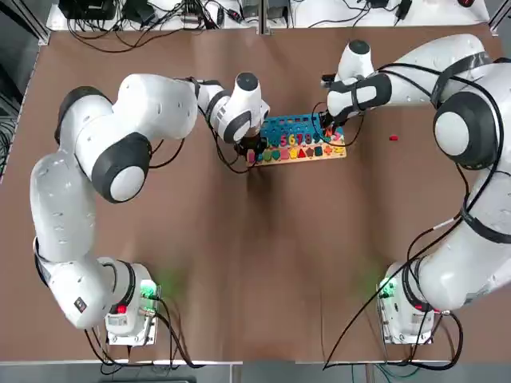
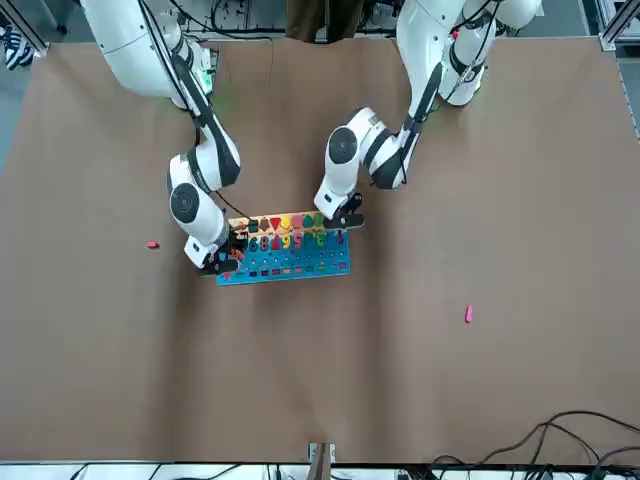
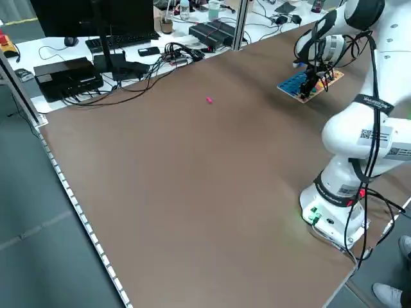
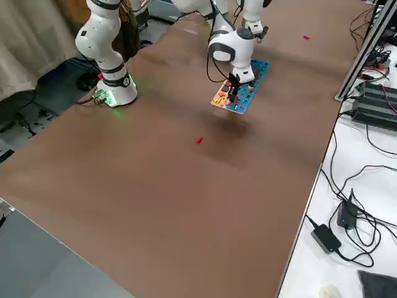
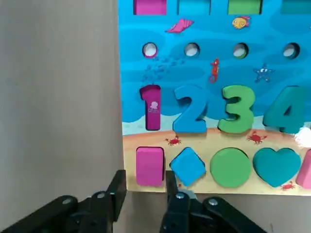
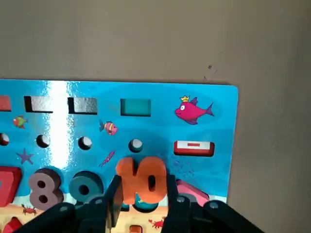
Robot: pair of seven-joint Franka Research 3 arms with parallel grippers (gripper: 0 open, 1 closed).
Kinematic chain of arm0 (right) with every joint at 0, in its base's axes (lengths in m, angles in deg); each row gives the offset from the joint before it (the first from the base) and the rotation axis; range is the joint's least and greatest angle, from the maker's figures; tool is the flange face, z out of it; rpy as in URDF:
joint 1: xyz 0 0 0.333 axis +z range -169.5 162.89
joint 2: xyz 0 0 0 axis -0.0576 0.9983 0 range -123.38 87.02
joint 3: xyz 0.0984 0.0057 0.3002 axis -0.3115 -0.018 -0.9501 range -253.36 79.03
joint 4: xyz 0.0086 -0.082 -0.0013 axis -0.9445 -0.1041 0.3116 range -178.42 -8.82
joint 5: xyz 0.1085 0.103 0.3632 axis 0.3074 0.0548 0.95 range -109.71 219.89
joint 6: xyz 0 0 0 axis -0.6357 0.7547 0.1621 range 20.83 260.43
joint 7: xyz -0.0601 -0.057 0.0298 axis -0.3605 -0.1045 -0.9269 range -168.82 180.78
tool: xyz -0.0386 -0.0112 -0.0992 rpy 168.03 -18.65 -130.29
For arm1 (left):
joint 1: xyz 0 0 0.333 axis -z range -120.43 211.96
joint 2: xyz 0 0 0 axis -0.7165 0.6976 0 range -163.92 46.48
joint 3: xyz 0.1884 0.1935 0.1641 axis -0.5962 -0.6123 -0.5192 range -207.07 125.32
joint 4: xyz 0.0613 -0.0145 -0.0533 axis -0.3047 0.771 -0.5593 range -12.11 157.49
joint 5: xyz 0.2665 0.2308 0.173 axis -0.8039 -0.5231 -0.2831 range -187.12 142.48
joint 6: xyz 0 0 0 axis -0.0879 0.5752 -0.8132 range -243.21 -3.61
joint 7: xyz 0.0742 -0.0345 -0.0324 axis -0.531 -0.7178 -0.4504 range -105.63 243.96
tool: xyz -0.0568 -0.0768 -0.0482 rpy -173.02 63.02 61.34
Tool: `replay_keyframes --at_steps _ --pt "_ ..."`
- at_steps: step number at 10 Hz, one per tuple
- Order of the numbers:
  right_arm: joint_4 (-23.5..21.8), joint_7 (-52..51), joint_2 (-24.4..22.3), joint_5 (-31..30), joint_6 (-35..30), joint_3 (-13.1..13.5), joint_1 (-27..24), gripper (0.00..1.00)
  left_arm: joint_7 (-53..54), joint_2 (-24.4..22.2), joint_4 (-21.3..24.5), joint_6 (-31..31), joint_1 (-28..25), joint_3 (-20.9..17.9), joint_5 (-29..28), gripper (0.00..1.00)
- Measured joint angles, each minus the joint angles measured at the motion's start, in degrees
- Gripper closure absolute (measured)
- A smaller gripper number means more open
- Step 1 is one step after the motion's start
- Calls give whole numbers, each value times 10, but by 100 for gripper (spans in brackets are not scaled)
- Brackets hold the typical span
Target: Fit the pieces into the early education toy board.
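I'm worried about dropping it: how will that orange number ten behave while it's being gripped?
The orange 10 looks rigid, so the right hand shouldn't bend it. Tiny and flat, it's probably very light. Its smooth edges might slip or twist between the fingers.

One camera hangs overhead, looking straight down the robot's way; another faces the robot from across the table. Two raised side cameras look diagonally over it. Both wrist cameras sit very close above the toy board, which every view shares.
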Motion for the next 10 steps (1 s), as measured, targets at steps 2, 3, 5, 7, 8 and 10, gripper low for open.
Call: replay_keyframes --at_steps 2,3,5,7,8,10 --pt "0 -1 0 0 0 0 0 60 0 -1 0 5 0 0 0 59" --pt "0 -1 0 0 0 0 0 60 0 -5 -1 10 0 0 0 59" --pt "0 -1 0 0 0 0 0 60 0 -21 -9 25 -2 -3 0 56" --pt "-4 -2 -1 0 8 0 1 60 0 -38 -21 31 -24 -11 0 56" --pt "-9 -2 -3 0 14 0 2 60 8 -43 -27 40 -46 -12 0 56" --pt "-12 -2 -4 0 18 0 4 60 49 -62 -29 85 -88 -12 0 54"
